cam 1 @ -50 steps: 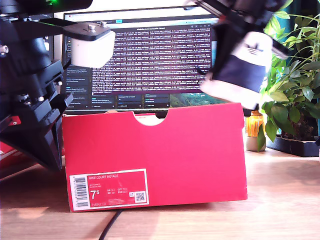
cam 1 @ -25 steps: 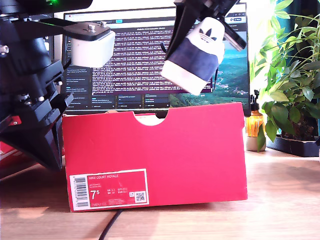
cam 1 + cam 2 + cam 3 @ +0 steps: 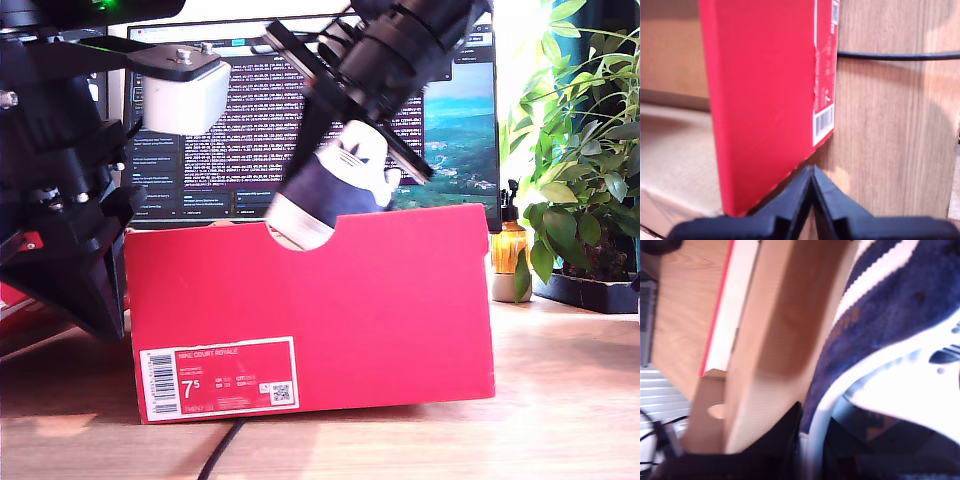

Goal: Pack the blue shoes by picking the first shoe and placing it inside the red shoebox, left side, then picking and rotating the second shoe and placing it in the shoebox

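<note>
One blue shoe (image 3: 335,190) hangs tilted, heel toward the exterior camera, over the red shoebox (image 3: 320,320); its white sole dips behind the half-round notch. My second gripper (image 3: 355,140) is shut on the shoe's collar from above. The second wrist view shows the navy suede and white stripes of the shoe (image 3: 890,315) at my second gripper (image 3: 810,425), beside the box's brown inner wall (image 3: 780,315). My first gripper (image 3: 100,320) stands at the exterior view's left, shut on nothing. Its closed tips (image 3: 812,172) point at the labelled corner of the shoebox (image 3: 770,100). No other shoe is in view.
A monitor (image 3: 250,110) with text stands behind the box. A plant (image 3: 580,150) and an amber bottle (image 3: 510,250) sit at the exterior view's right. A black cable (image 3: 215,455) runs under the box's front. A white block (image 3: 185,95) juts out above the first arm.
My second gripper has carried the shoe from the exterior view's upper right leftward and down, tipping it until the sole sinks behind the box's notch. The first arm has not moved.
</note>
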Controlling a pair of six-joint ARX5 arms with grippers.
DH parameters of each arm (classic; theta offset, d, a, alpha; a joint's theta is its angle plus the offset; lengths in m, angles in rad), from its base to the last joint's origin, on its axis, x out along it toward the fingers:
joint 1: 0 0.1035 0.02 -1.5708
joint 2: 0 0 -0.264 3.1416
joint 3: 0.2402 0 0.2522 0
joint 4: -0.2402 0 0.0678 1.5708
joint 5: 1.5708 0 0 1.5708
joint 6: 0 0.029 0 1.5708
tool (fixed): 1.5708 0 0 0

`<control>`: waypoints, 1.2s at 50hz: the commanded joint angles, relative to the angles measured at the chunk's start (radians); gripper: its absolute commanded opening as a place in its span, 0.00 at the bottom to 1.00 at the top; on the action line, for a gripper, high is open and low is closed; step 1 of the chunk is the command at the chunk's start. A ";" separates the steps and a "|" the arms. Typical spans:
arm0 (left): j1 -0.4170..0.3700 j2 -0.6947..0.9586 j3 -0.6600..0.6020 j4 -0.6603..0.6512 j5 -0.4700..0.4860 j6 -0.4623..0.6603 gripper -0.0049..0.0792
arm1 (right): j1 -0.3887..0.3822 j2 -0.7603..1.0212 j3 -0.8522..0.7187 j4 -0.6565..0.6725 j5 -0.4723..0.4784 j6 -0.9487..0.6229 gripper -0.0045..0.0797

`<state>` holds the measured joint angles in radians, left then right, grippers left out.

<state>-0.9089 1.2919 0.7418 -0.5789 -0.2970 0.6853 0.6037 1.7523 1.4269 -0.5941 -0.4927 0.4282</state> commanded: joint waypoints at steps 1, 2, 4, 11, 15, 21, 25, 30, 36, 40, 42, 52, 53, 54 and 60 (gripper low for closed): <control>-0.002 0.011 -0.006 0.005 0.000 -0.003 0.04 | 0.019 0.014 0.040 0.035 -0.021 -0.003 0.04; -0.002 0.011 -0.006 0.004 0.000 -0.003 0.04 | 0.020 0.020 0.040 0.036 -0.025 -0.003 0.04; -0.002 0.011 -0.006 0.005 0.000 -0.003 0.04 | 0.023 0.031 0.040 0.038 -0.026 0.010 0.04; -0.002 0.011 -0.006 0.005 0.000 -0.003 0.04 | 0.038 0.066 0.040 0.053 -0.033 0.024 0.04; -0.002 0.011 -0.006 0.005 0.000 -0.003 0.04 | 0.042 0.080 0.040 0.057 -0.033 0.040 0.04; -0.002 0.011 -0.006 0.006 0.000 -0.003 0.04 | 0.052 0.093 0.040 0.064 -0.032 0.043 0.04; -0.002 0.011 -0.006 0.008 0.000 -0.003 0.04 | 0.063 0.098 0.040 0.070 -0.032 0.047 0.04; -0.002 0.011 -0.006 0.010 0.000 -0.003 0.04 | 0.071 0.105 0.040 0.066 -0.032 0.049 0.04; -0.002 0.011 -0.006 0.011 0.000 -0.003 0.04 | 0.090 0.122 0.040 0.070 -0.032 0.058 0.04; -0.002 0.011 -0.006 0.011 0.000 -0.003 0.04 | 0.096 0.140 0.040 0.075 -0.032 0.070 0.04; -0.002 0.011 -0.006 0.010 0.000 -0.003 0.04 | 0.100 0.153 0.040 0.078 -0.033 0.071 0.04; -0.002 0.011 -0.006 0.009 0.000 -0.003 0.04 | 0.103 0.166 0.040 0.097 0.006 0.071 0.04; -0.002 0.011 -0.006 0.008 0.000 -0.003 0.04 | 0.103 0.166 0.040 0.100 0.016 0.071 0.04; -0.002 0.011 -0.006 0.008 0.000 -0.003 0.04 | 0.103 0.166 0.040 0.104 0.026 0.072 0.04; -0.002 0.011 -0.006 0.007 0.000 -0.003 0.04 | 0.097 0.166 0.040 0.110 0.049 0.092 0.04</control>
<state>-0.9089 1.2919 0.7418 -0.5755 -0.2974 0.6853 0.7006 1.9247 1.4338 -0.5129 -0.4519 0.5167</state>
